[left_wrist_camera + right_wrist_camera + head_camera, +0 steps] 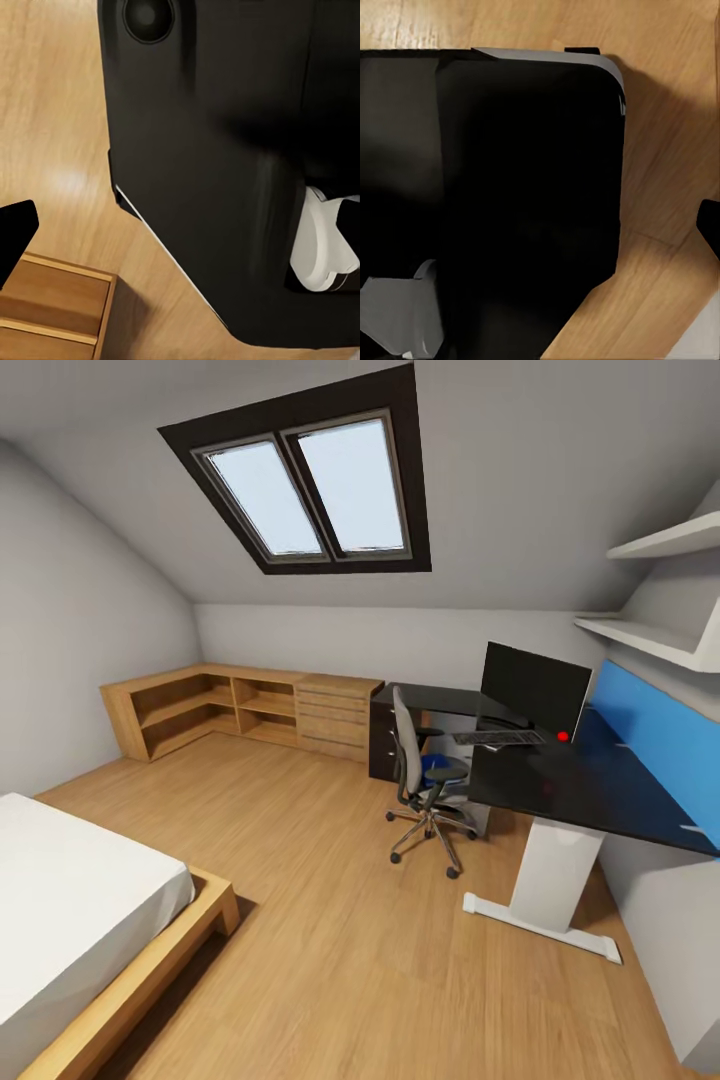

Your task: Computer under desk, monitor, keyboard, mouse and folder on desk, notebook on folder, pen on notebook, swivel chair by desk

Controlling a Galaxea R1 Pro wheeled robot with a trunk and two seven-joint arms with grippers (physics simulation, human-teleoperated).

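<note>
- Desk (590,780) stands along the right wall, carrying the monitor (533,687) with the keyboard (498,738) lying just in front of it.
- Swivel chair (425,780) sits beside the desk, the blue folder (436,766) on its seat.
- Wrist views show the robot's black body over wooden floor (52,120); whether either claw is open or closed, I cannot tell.

The swivel chair (425,780) hides most of a blue thing on or behind its seat, too small to identify, and the part of the counter (590,780) behind its backrest. The counter's far right end, the bed (80,910) and the 2 wall shelves (660,590) are cut off by the head view's edges, and the keyboard (500,738) is too small for its keys to be made out. In both wrist views a blurred black body (217,172) blocks much of the wooden floor (660,135), and the wooden unit (52,315) is cropped at the edge.
</note>
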